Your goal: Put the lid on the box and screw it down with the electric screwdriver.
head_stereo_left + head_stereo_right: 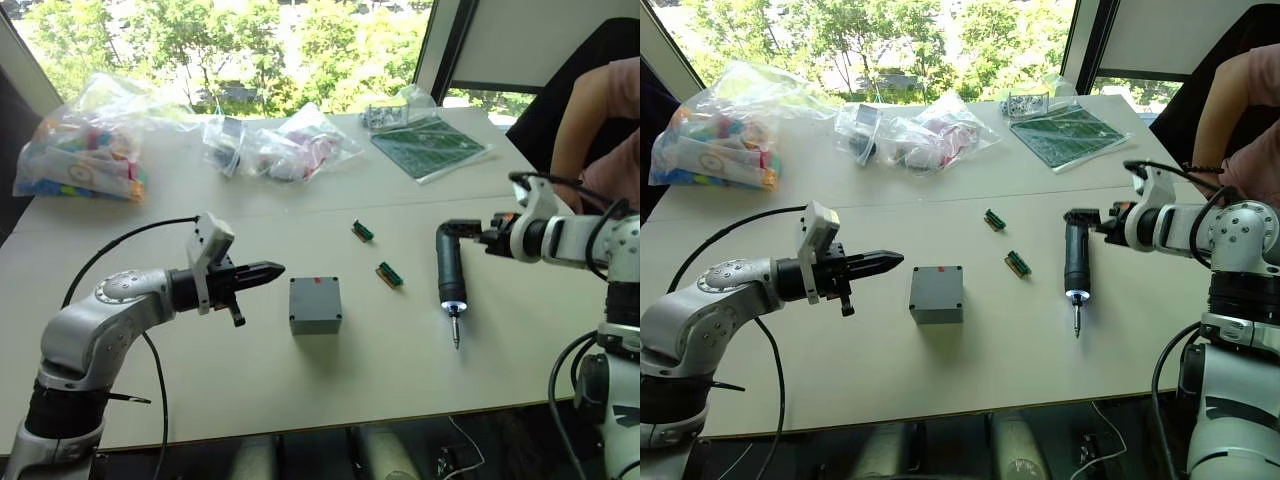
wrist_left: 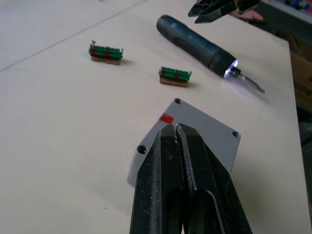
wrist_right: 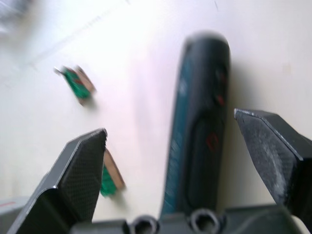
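On the table, draw your spread right gripper (left gripper clenched, empty) away from the screwdriver.

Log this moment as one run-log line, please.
lid on box | left gripper shut beside it | right gripper open around lit screwdriver on table

Both arms are made of rounded silver-grey shells with black joints. A black cable runs in a loop along each arm. The left gripper has a white camera block on its wrist and black pointed fingers with scratched surface. The right gripper has black, wedge-shaped fingers with fine woven texture.
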Available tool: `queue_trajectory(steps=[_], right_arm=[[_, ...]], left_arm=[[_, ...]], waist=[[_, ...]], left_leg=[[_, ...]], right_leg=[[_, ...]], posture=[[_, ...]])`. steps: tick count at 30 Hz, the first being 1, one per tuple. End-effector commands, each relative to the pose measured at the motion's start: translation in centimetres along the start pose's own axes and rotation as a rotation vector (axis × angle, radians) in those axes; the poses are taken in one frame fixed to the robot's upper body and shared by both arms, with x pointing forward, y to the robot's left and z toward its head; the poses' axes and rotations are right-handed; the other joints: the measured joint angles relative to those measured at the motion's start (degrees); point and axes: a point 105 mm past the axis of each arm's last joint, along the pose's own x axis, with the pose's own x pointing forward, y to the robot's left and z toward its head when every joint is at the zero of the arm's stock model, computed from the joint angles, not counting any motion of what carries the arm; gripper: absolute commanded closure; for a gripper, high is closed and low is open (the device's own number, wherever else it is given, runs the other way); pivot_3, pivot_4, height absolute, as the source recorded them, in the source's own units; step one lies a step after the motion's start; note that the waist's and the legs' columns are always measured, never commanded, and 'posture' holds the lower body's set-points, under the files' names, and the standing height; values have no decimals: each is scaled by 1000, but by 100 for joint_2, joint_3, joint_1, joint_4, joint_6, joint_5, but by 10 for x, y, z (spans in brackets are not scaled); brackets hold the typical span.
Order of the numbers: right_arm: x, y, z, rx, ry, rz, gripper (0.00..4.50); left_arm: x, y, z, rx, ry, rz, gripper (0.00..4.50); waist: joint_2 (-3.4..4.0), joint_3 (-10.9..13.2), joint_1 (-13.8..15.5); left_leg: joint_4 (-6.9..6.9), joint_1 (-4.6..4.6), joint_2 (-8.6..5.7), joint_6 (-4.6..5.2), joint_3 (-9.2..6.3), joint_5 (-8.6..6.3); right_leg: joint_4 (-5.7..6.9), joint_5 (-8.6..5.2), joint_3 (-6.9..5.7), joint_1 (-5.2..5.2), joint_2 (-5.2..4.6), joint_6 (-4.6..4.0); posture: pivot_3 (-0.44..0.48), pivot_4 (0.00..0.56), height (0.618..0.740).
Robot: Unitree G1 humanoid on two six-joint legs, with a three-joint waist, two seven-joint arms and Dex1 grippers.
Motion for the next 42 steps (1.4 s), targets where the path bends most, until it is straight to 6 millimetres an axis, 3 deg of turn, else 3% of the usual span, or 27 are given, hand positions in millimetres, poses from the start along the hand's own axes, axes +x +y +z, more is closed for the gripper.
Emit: queue_trajectory(steps=[1, 3, 5, 9, 13, 19, 27, 31, 34, 37, 42], right_arm=[[-13, 52, 4, -93, -82, 299, 28], [-19, 78, -30, -356, 19, 397, 28], [-22, 88, -64, -514, 126, 465, 28], [-17, 106, -93, -491, 124, 567, 28], [-20, 106, -136, -645, 280, 611, 28], [-13, 115, -169, -646, 366, 678, 28], [-14, 142, -171, -568, 346, 802, 28], [-18, 141, -172, -599, 370, 792, 28], [-22, 134, -169, -640, 374, 763, 28], [-17, 120, -153, -709, 317, 691, 28], [-8, 100, -143, -770, 319, 621, 28]], left_arm=[[-3, 1, -2, 22, 39, -6, 4500], [-7, -5, -18, 20, 139, -61, 4500], [-10, -3, -33, 78, 240, -63, 4500], [-15, 4, -64, 232, 420, -70, 4500], [-6, -1, -54, 202, 370, -115, 4500], [15, -9, -51, 237, 347, -198, 4500], [48, -8, -46, 298, 307, -238, 4500], [61, -4, -43, 330, 295, -231, 4500], [56, 4, -46, 376, 329, -199, 4500], [41, 9, -45, 418, 367, -179, 4500], [18, 9, -44, 409, 397, -156, 4500]], waist=[[-7, 2, -1], [-5, 3, 30], [-3, 4, 62], [-9, 7, 28], [-15, 12, 85], [-17, 12, 133], [-19, 12, 165], [-19, 12, 162], [-19, 12, 144], [-19, 12, 129], [-19, 12, 142]], left_leg=[[0, 0, 4, 0, -2, 0], [-10, -1, 5, 0, -3, 0], [-18, -3, 4, 4, -3, -4], [-15, -2, 3, 7, 8, -8], [-3, -1, 4, 5, 6, -6], [12, 4, 3, 2, 8, -4], [4, 1, 4, 3, 2, -4], [10, -2, 2, 3, 1, -4], [10, -1, 1, 3, 1, -4], [4, 4, 3, 3, 1, -4], [2, 10, 7, 3, 0, -4]], right_leg=[[0, 2, -1, 1, 4, 0], [1, 7, -5, 0, 3, -11], [-1, -7, -9, -4, -2, -6], [-4, -22, -2, -5, -8, -26], [-2, -24, -3, -5, -10, -35], [0, -17, -3, 0, -10, -45], [4, -15, -5, -1, -2, -45], [4, -14, -5, 1, -4, -44], [4, -14, -5, 1, -5, -45], [6, -12, -5, 0, -2, -48], [10, -20, -5, 1, 0, -37]], posture=[[0, 150, 740], [0, 150, 740], [0, 150, 740], [0, 150, 740], [0, 150, 740], [0, 150, 740], [0, 150, 740], [0, 150, 740], [0, 150, 740], [0, 150, 740], [0, 150, 740]])
